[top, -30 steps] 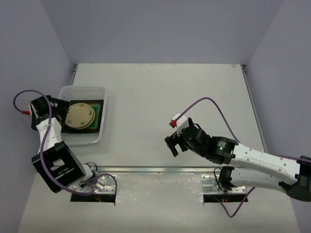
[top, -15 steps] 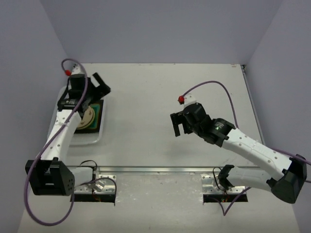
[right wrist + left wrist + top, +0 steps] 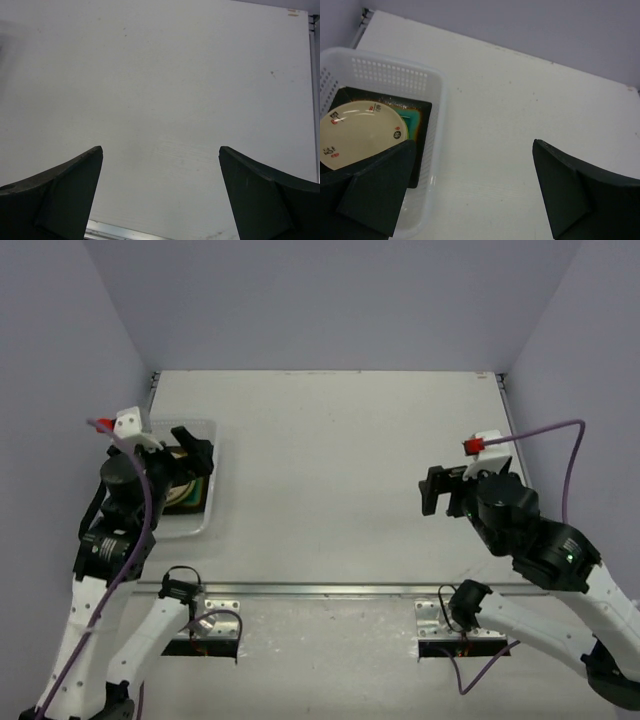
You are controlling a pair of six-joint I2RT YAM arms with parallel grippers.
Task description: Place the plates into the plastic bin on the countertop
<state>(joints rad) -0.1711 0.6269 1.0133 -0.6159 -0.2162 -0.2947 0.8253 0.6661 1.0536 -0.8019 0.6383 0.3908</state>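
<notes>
Left gripper (image 3: 472, 167) wide open, holds nothing, hangs over right edge of bin (image 3: 439, 100). Bin sits at left of countertop (image 3: 330, 460). Cream plate (image 3: 362, 131) lies in bin on square plate (image 3: 416, 122). Right gripper (image 3: 160, 160) wide open, holds nothing, over countertop, far from bin.

Bin (image 3: 390, 75): left side of countertop (image 3: 330, 460). Inside: round plate (image 3: 360, 127) on square plate (image 3: 415, 120). Left gripper (image 3: 192, 452): over bin. Right gripper (image 3: 440, 492): over countertop's right half, well apart. Rail (image 3: 330, 590): near edge.
</notes>
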